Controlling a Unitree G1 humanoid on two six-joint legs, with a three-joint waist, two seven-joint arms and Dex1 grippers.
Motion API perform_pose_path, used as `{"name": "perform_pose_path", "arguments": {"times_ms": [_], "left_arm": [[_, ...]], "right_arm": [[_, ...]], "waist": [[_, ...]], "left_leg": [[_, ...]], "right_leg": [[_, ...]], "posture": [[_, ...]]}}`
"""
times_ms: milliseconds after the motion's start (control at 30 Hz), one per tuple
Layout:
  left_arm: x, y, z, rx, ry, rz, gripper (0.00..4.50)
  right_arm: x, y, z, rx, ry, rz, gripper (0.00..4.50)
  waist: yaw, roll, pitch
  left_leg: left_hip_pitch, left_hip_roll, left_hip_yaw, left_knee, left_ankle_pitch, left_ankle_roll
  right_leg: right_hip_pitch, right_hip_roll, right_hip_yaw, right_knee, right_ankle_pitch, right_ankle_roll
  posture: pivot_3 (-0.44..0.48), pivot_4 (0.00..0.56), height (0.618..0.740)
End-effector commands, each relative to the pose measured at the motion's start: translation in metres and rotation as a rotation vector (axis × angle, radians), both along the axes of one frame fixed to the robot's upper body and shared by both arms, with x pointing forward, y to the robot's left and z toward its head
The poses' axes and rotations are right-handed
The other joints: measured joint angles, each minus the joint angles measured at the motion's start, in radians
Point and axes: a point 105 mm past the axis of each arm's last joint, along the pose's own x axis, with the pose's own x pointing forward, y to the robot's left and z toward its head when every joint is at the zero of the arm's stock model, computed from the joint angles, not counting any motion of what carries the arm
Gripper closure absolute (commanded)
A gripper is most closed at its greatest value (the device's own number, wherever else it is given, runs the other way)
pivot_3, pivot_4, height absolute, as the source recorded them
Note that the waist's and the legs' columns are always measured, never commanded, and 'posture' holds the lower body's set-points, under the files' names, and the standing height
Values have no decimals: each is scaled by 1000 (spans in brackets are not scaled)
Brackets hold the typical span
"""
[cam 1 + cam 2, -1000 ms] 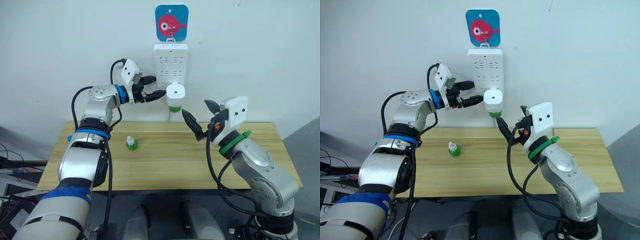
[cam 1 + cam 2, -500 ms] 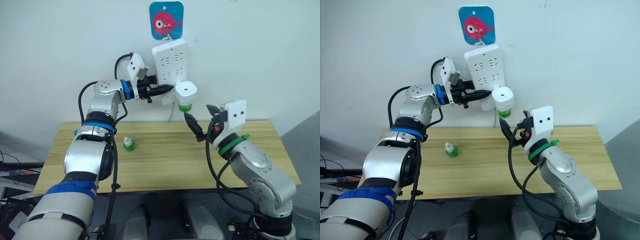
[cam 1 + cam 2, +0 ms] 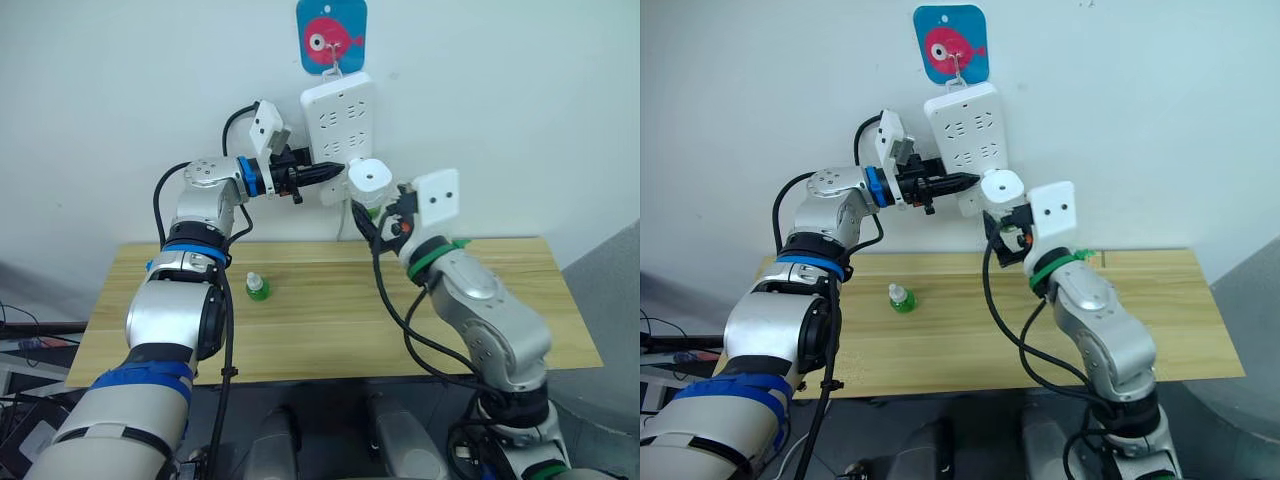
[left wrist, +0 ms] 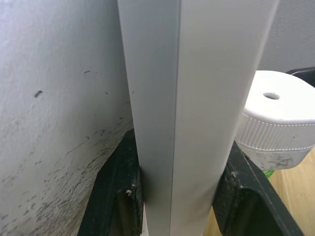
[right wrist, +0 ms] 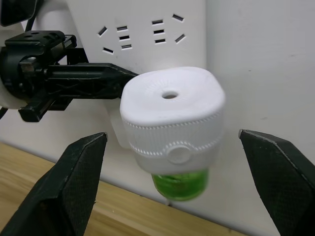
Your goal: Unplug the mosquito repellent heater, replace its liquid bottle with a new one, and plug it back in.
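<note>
Silver-grey arms, black cables; blue wrist band on left arm [image 3: 200, 200], green on right arm [image 3: 480, 310]; white wrist-camera boxes.

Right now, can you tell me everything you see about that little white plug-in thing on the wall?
The heater is a small white plastic unit with rounded corners, a ribbed band round its sides, a small round button on the front and a hole in the middle of its top face. It is plugged into the white power strip hanging on the wall. A green bottle pokes out underneath. The left gripper clamps the strip beside it. The right gripper is open, with a finger on either side, not touching.
</note>
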Motion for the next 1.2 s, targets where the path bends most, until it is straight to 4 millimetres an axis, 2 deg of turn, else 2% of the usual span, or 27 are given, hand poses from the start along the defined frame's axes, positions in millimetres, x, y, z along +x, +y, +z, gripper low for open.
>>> {"name": "perform_pose_path", "arguments": {"times_ms": [33,133,233,300,333,433,667,767,833,900,1000,1100,1200], "left_arm": [[-3,0,4,17,-30,-15,3148],[-3,1,4,19,-30,-12,3148],[-3,2,3,19,-31,-7,3148],[-2,3,3,18,-31,-3,3148],[-2,3,3,17,-30,0,3148],[-1,4,2,16,-28,9,3148],[1,14,-2,30,-29,50,3148],[2,17,-2,26,-37,70,3148],[2,20,-2,14,-33,73,2427],[0,23,-3,9,-27,69,1908],[-5,46,-15,-15,-24,158,1021],[-23,68,-35,-29,-29,265,115],[-54,72,-48,-5,-71,326,24]], "right_arm": [[6,-1,13,7,-60,-40,0],[10,-2,14,7,-68,-58,0],[9,-2,16,14,-78,-47,578],[8,-1,16,13,-82,-38,1322],[7,-2,16,12,-84,-34,1524],[1,-6,18,11,-94,-25,1535],[-25,-31,18,-1,-108,-37,1535],[-29,-34,18,11,-99,-34,1535],[-30,-33,18,48,-89,-25,1535],[-31,-33,18,68,-83,-25,1535],[-28,-42,12,205,-34,-50,1535],[-25,-55,3,333,22,-78,1535],[-21,-67,-8,511,106,-85,1535]], "waist": [[1,0,0],[1,0,0],[1,0,0],[1,0,0],[2,0,1],[3,0,1],[5,0,1],[-1,1,1],[-3,1,1],[-4,1,1],[-4,1,1],[-5,2,2],[7,2,2]], "left_leg": [[0,0,0,0,0,0],[0,0,0,0,0,0],[0,0,-1,0,0,0],[0,0,-1,0,0,0],[0,0,-1,0,0,0],[0,0,0,0,0,0],[-1,0,-2,-1,0,0],[0,0,-1,0,0,0],[2,1,-1,-1,0,0],[2,2,-2,-1,0,0],[2,2,-2,-1,0,0],[2,4,-2,-1,0,0],[0,5,-3,-2,0,-1]], "right_leg": [[0,0,0,0,0,0],[0,0,0,0,0,0],[0,0,-1,0,0,0],[0,0,-1,0,0,0],[0,0,-1,0,0,0],[0,0,0,0,0,0],[0,0,0,0,-1,2],[0,0,1,1,-1,2],[0,1,2,2,-1,2],[0,2,2,3,-1,1],[0,3,2,3,-1,1],[0,1,4,3,-1,1],[-1,-3,4,2,1,-2]], "posture": [[-226,260,740],[-215,259,740],[-213,259,740],[-213,259,740],[-215,261,740],[-218,263,740],[-209,265,740],[-196,263,740],[-188,261,740],[-189,260,740],[-192,260,740],[-181,261,740],[-159,264,740]]}}
